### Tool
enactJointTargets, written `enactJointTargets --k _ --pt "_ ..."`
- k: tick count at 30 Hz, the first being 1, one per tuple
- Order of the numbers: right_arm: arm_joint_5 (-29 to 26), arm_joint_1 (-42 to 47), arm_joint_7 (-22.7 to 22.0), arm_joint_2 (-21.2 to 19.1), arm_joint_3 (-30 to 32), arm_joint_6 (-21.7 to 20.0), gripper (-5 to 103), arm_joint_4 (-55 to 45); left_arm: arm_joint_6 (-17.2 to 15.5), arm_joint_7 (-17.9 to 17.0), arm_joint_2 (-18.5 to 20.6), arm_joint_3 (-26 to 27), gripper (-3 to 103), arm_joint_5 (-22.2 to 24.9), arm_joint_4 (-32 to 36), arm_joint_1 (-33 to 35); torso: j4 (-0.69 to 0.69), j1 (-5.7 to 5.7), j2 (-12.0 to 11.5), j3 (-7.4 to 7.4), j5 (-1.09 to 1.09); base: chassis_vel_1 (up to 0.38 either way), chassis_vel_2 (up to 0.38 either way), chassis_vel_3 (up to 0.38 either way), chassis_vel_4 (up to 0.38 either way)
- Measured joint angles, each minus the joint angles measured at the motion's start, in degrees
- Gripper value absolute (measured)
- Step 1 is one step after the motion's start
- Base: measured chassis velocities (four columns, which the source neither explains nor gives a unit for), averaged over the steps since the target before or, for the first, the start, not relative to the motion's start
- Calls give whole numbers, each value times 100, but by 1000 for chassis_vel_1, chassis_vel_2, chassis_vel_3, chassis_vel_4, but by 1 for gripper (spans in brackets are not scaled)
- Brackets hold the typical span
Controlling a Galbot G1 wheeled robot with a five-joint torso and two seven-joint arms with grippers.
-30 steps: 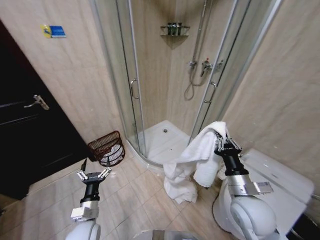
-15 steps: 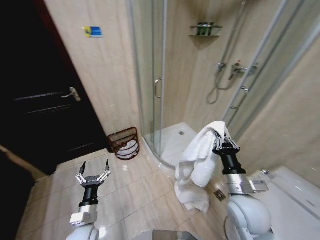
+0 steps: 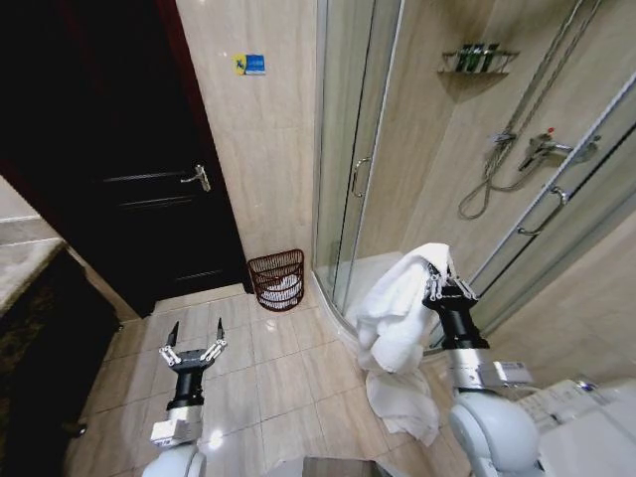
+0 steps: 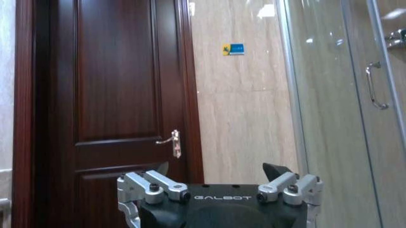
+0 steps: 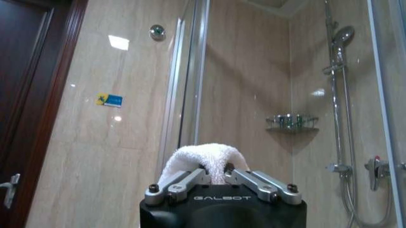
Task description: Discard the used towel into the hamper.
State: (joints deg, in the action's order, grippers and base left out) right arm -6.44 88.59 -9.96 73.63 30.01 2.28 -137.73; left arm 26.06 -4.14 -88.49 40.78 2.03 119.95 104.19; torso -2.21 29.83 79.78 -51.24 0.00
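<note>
On the far left of the head view stands a dark reddish-brown wooden door [image 3: 149,179] with a silver lever handle [image 3: 196,178], shut against a beige tiled wall bearing a small blue and yellow sticker [image 3: 249,64]. Low in front of it the left gripper [image 3: 191,343] is raised over the pale floor tiles [image 3: 273,388], its fingers spread wide apart and holding nothing. Farther back, on the floor against the wall between the door and the glass shower enclosure [image 3: 363,149], sits the hamper [image 3: 275,279], a small dark reddish-brown openwork wire basket with something white inside. To the right, the right gripper [image 3: 444,281] is held upright with its fingers clamped together on the top fold of a thick white towel [image 3: 397,318], which drapes down beside the arm, well apart from the hamper.
</note>
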Motion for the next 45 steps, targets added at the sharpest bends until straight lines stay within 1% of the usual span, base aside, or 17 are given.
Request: enactJointTargets --k 9,21,31,34,36,37,40,45 --pt "131 -90 80 55 -87 -13 5 130 0 0 34 120 100 52 41 -17 -1 0 0 0 0 -7 9 18 -15" --pt "269 -64 103 46 -114 31 5 138 0 3 20 135 100 47 77 -17 -1 1 0 0 0 -36 67 55 -74" --pt "364 -81 130 76 -170 92 5 206 7 5 28 143 100 54 46 -23 -1 0 0 0 -2 51 166 -44 -167" --pt "375 -87 132 83 -172 99 5 227 8 5 33 143 100 60 46 -25 0 1 0 0 1 58 196 -99 -172" --pt "372 -98 132 76 -171 100 5 225 9 5 35 149 100 64 46 -26 0 -1 0 1 -3 50 215 -82 -177" --pt "368 -99 132 66 -166 100 5 223 11 5 33 149 100 64 46 -25 -2 0 0 0 1 73 228 -61 -200" --pt "353 -102 131 50 -156 99 5 204 11 6 28 150 100 64 47 -23 -2 -1 0 0 -2 60 179 -44 -192" --pt "350 -99 128 50 -148 97 5 189 13 9 29 151 100 64 46 -27 -1 0 0 0 1 18 172 -38 -190"
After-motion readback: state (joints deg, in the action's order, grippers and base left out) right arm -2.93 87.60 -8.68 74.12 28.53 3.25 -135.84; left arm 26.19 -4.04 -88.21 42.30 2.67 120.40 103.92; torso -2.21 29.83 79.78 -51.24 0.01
